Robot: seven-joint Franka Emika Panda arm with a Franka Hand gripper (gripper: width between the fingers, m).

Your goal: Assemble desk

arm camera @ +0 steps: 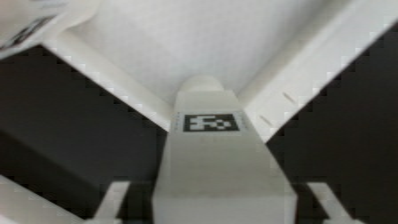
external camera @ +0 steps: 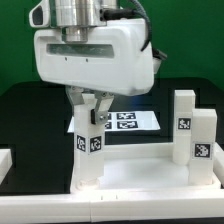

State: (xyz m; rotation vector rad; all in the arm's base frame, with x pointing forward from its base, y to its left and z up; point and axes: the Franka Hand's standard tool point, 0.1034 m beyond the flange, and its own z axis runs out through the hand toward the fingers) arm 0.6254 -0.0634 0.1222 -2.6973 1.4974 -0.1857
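Exterior view: the gripper (external camera: 92, 108) hangs over a leg (external camera: 87, 150) standing upright at the corner of the desk top (external camera: 140, 183) on the exterior view's left.
Wrist view: the same leg (arm camera: 212, 150) runs up between the two fingers (arm camera: 118, 200), its tag facing the camera, with the desk top (arm camera: 196, 45) beyond it.
End effector: the fingers flank the leg closely; whether they already press on it cannot be told.
Position of the desk: the top lies flat on the black table (external camera: 30, 110), in front of the marker board (external camera: 135, 121).
Handling (judged): rigid moulded plastic, probably light; smooth faces may slip, so flat opposite sides of the square section, near the upper end, look like the best hold.
Count, legs: three visible, one at the exterior view's left, two standing legs (external camera: 193, 125) at its right.
Count, desk tops: one.
Count, marker boards: one.
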